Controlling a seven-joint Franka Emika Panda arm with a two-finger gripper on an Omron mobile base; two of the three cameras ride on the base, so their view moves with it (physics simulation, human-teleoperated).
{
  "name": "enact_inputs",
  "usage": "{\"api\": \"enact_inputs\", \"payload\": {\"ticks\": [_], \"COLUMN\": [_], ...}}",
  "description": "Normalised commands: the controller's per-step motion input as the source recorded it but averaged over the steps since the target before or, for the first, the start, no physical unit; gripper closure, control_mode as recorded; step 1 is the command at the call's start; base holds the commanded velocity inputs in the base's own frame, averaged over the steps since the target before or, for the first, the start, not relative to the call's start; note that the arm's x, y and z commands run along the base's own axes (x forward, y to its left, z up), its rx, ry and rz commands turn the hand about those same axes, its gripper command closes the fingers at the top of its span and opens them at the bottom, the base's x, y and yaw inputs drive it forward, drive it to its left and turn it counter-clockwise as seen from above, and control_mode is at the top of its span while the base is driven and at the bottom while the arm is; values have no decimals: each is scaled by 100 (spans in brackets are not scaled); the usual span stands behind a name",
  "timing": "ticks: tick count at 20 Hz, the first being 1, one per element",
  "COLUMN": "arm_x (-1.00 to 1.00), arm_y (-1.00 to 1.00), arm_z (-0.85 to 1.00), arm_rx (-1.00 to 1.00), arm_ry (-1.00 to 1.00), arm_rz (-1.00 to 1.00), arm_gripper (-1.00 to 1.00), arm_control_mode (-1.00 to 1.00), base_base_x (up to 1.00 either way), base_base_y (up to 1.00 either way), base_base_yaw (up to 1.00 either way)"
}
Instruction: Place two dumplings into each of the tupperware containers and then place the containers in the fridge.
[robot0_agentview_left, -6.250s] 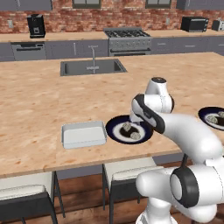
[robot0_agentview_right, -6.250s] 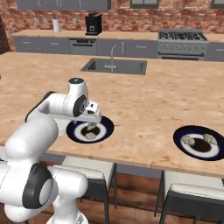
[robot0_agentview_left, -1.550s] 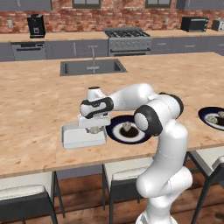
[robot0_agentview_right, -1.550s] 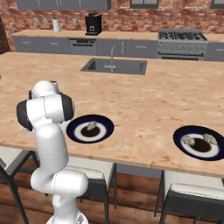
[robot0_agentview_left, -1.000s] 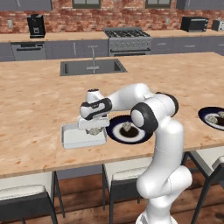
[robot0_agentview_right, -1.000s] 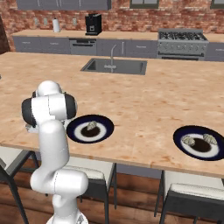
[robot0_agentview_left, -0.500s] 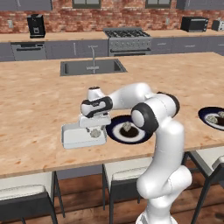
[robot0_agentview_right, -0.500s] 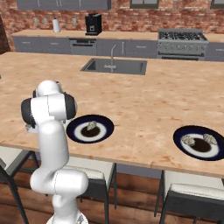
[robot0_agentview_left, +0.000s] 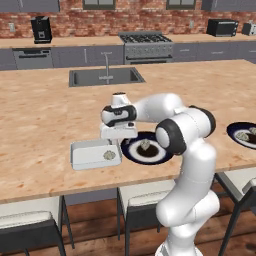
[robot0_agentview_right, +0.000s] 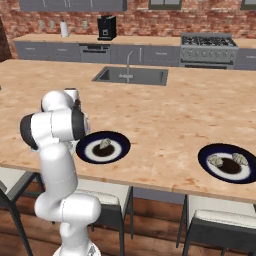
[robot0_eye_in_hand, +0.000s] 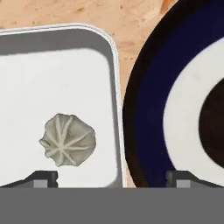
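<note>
1. A brick-walled kitchen with grey cabinets, a range and a coffee machine stands behind a long wooden counter (robot0_agentview_left: 45, 115) with a sink (robot0_agentview_left: 105, 76) set into its far side; no writing or brand can be read anywhere.
2. The whitish tupperware container (robot0_agentview_left: 95, 154) lies near the counter's front edge, just beside a dark blue plate (robot0_agentview_left: 145, 148), their rims almost touching in the hand view.
3. One dumpling (robot0_eye_in_hand: 68, 140) lies inside the container, close to its wall on the plate side; another dumpling (robot0_agentview_left: 145, 145) sits on the plate.
4. The hand (robot0_agentview_left: 119, 133) hangs over the container's plate-side end, its fingertips (robot0_eye_in_hand: 43, 178) spread wide with nothing between them, one above the container floor, the other over the plate rim.
5. Bare counter stretches behind the container and toward the sink.
6. A second plate (robot0_agentview_right: 229, 163) with two dumplings sits well apart along the front edge, cut off at the picture's border in the left base view.
7. In the right base view the arm hides the container.
</note>
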Motion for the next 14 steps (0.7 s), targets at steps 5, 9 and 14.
{"api": "enact_inputs", "payload": {"ticks": [5,9,14], "arm_x": [-1,16,17], "arm_y": [-90,-85,-75], "arm_z": [0,0,0], "arm_rx": [0,0,0], "arm_ry": [0,0,0], "arm_rz": [-29,-23,-1], "arm_gripper": [-100,-100,-100], "arm_control_mode": [-100,-100,-100], "base_base_x": [0,0,0], "base_base_y": [0,0,0], "base_base_yaw": [0,0,0]}}
